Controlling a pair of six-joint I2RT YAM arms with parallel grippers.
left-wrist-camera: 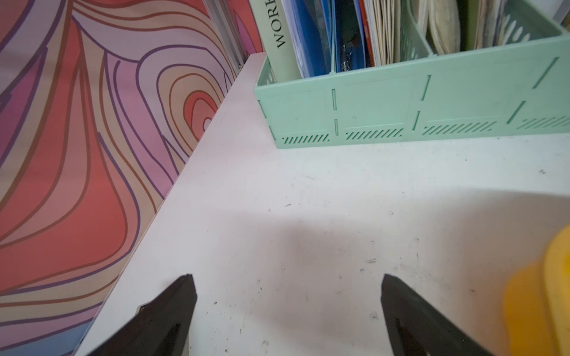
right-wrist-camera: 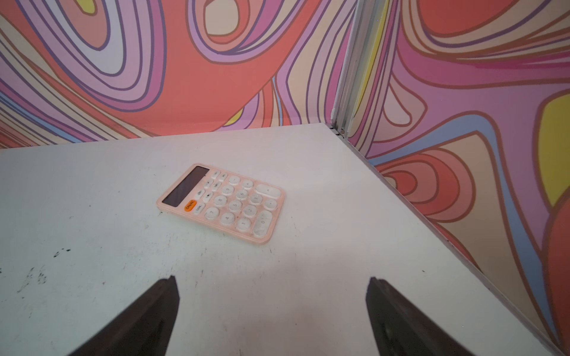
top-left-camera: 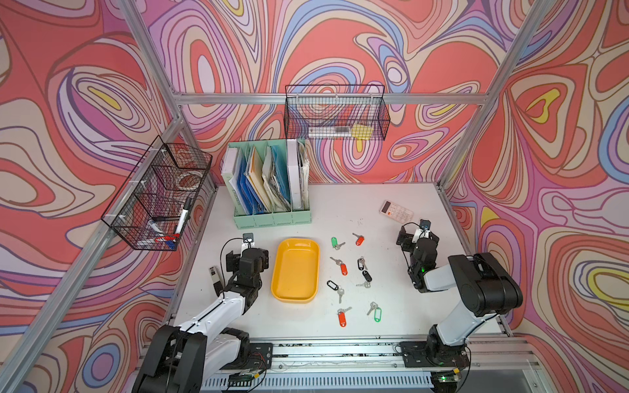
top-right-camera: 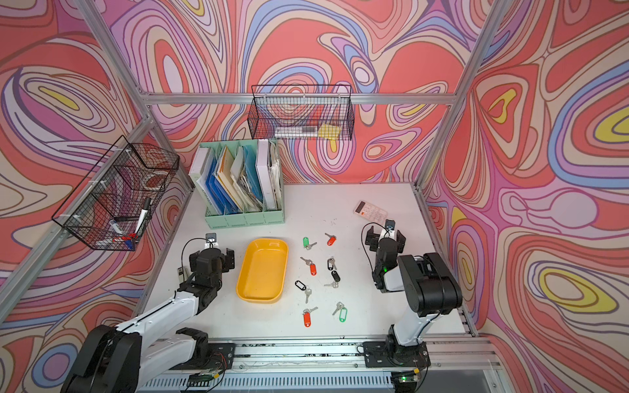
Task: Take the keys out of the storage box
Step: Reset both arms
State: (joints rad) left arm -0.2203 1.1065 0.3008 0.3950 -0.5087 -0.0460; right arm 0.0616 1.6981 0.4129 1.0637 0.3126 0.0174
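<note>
The storage box (top-left-camera: pixel 295 268) (top-right-camera: pixel 262 272) is a shallow yellow tray with nothing in it, lying mid-table; its corner (left-wrist-camera: pixel 549 302) shows in the left wrist view. Several keys lie loose on the white table to its right: green-tagged sets (top-left-camera: pixel 335 242) (top-left-camera: pixel 376 313), red-tagged sets (top-left-camera: pixel 359 240) (top-left-camera: pixel 343 268) (top-left-camera: pixel 341 318) and black-tagged sets (top-left-camera: pixel 360 263) (top-left-camera: pixel 332 285). My left gripper (top-left-camera: pixel 247 250) (left-wrist-camera: pixel 287 277) hangs open just left of the tray, over bare table. My right gripper (top-left-camera: pixel 417 234) (right-wrist-camera: pixel 273 279) is open at the far right, holding nothing.
A mint-green file holder (top-left-camera: pixel 272 217) (left-wrist-camera: pixel 401 117) full of folders stands behind the tray. A pink calculator (top-left-camera: pixel 396 211) (right-wrist-camera: pixel 220 203) lies at the back right, just ahead of the right gripper. Black wire baskets hang on the left wall (top-left-camera: pixel 160 194) and back wall (top-left-camera: pixel 335 112).
</note>
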